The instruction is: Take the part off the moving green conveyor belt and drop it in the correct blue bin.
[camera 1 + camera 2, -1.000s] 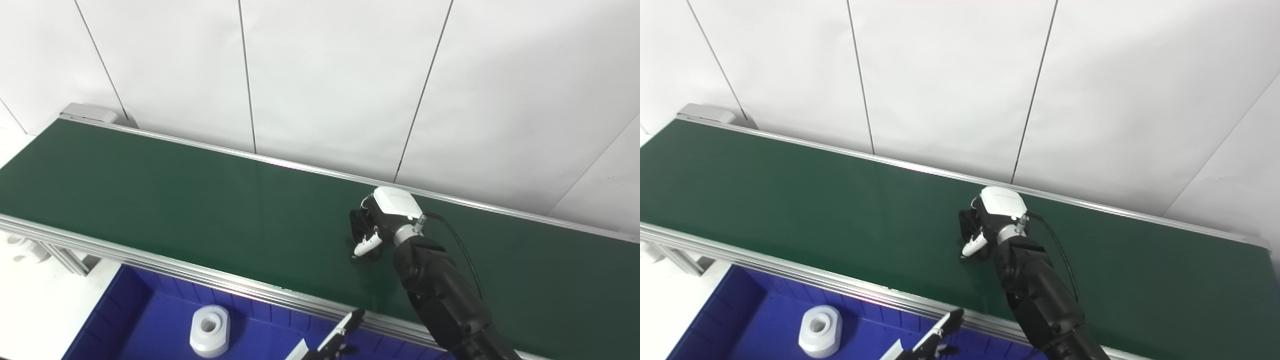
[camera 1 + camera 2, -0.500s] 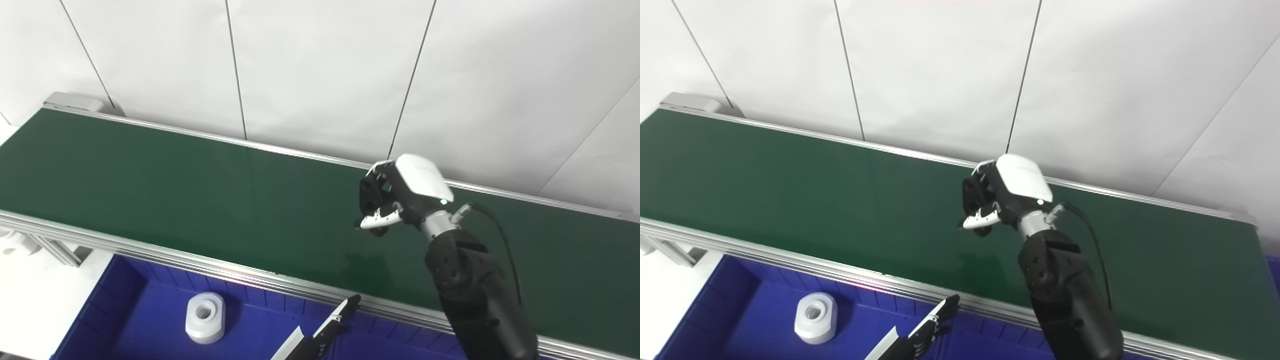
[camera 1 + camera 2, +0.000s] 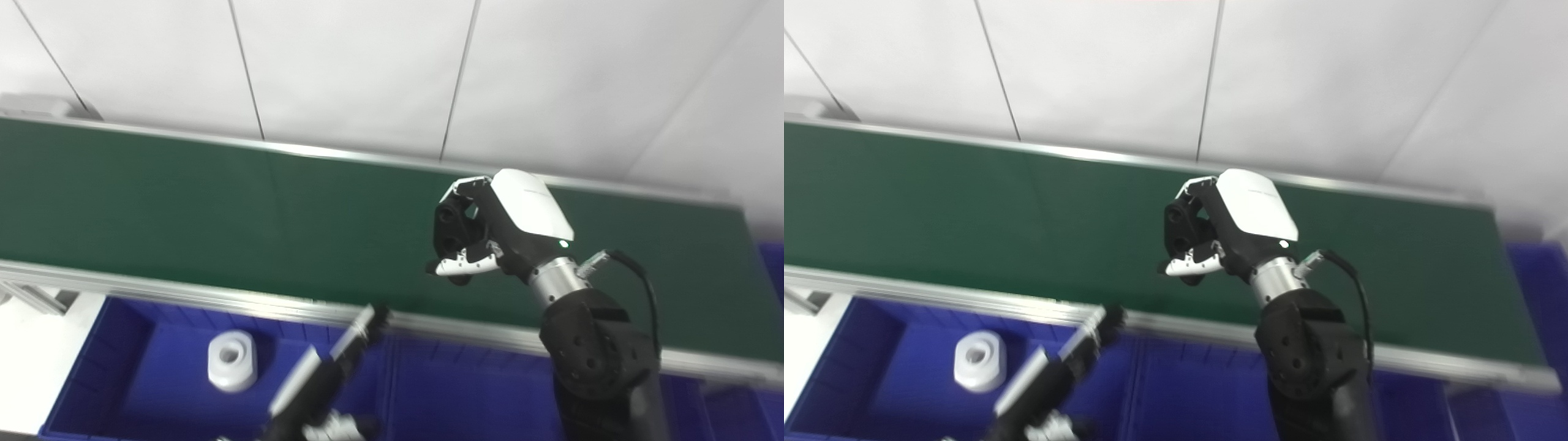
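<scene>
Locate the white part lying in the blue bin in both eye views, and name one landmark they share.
Left eye view: white part at lower left, on the blue bin floor.
Right eye view: white part at lower left too, nearer the left edge.
Shared landmark: the right hand above the green conveyor belt.

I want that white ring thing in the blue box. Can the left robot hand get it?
Probably yes. The left robot hand hangs over the same blue bin, just right of the white ring, with nothing between them. The view is blurry, though.
</scene>
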Robot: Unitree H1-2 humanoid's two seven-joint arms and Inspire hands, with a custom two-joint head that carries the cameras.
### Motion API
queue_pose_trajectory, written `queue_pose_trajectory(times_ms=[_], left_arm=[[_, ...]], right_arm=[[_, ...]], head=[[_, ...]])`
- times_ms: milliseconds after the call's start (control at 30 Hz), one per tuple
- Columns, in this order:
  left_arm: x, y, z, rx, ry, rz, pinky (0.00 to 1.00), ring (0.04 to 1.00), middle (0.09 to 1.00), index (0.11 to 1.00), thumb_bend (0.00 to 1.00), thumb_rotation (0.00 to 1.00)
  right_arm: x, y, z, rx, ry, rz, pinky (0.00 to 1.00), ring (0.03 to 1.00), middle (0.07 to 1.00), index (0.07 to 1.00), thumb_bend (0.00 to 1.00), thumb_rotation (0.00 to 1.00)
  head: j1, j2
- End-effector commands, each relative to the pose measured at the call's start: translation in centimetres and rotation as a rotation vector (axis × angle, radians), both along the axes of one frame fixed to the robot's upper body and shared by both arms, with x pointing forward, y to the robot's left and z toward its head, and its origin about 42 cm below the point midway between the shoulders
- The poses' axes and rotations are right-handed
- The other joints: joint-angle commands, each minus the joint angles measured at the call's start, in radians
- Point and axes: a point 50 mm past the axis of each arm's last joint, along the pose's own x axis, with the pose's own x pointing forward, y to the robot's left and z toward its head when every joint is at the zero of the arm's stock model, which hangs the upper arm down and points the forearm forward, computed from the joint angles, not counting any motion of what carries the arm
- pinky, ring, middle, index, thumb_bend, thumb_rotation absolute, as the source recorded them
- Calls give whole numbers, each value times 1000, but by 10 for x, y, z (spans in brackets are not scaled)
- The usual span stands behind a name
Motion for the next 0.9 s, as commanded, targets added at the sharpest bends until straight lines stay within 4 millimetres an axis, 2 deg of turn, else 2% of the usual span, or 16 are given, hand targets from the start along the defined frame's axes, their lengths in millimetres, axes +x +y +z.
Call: queue_pose_trajectory(times_ms=[0, 67, 100, 133, 233, 367, 433, 533, 600, 700, 867], left_arm=[[1, 8, 14, -23, -23, 0, 999, 1000, 1000, 1000, 931, 787], [4, 16, 21, -22, -24, 5, 998, 1000, 1000, 1000, 938, 819], [6, 21, 25, -17, -29, 3, 995, 1000, 1000, 1000, 936, 830], [7, 24, 27, -14, -32, 1, 989, 1000, 1000, 1000, 929, 845], [13, 34, 34, -7, -35, 8, 980, 1000, 1000, 1000, 942, 850], [19, 39, 36, -11, -20, 14, 974, 1000, 1000, 1000, 994, 848], [21, 40, 36, -8, -21, 16, 967, 1000, 1000, 1000, 1000, 853], [21, 39, 34, -5, -20, 23, 958, 1000, 1000, 1000, 996, 854], [22, 38, 33, -4, -17, 25, 955, 1000, 1000, 1000, 996, 853], [21, 36, 32, -7, -16, 24, 951, 1000, 1000, 1000, 1000, 850], [21, 30, 30, -19, -25, 27, 947, 1000, 1000, 1000, 996, 844]], right_arm=[[-16, -4, 14, 25, -54, -36, 256, 363, 462, 553, 507, 0], [-31, -7, 13, 34, -40, -62, 179, 242, 468, 499, 523, 0], [-42, -10, 11, 39, -24, -80, 163, 219, 469, 490, 525, 0], [-49, -12, 10, 41, -13, -90, 148, 201, 469, 486, 526, 0], [-72, -16, 2, 44, 40, -127, 144, 199, 470, 485, 526, 0], [-94, -20, -19, 8, 104, -166, 193, 254, 472, 485, 527, 0], [-102, -22, -30, -11, 141, -186, 232, 306, 436, 509, 522, 0], [-115, -27, -55, -56, 213, -201, 294, 380, 437, 523, 521, 0], [-119, -29, -74, -84, 295, -216, 322, 412, 446, 515, 524, 0], [-117, -28, -99, -137, 352, -192, 308, 380, 464, 541, 513, 0], [-108, -24, -128, -233, 394, -158, 266, 365, 453, 546, 510, 0]], head=[[-32, 24], [-54, 44], [-74, 63], [-78, 66], [-120, 97], [-127, 108], [-121, 104], [-108, 98], [-110, 95], [-109, 88], [-93, 78]])
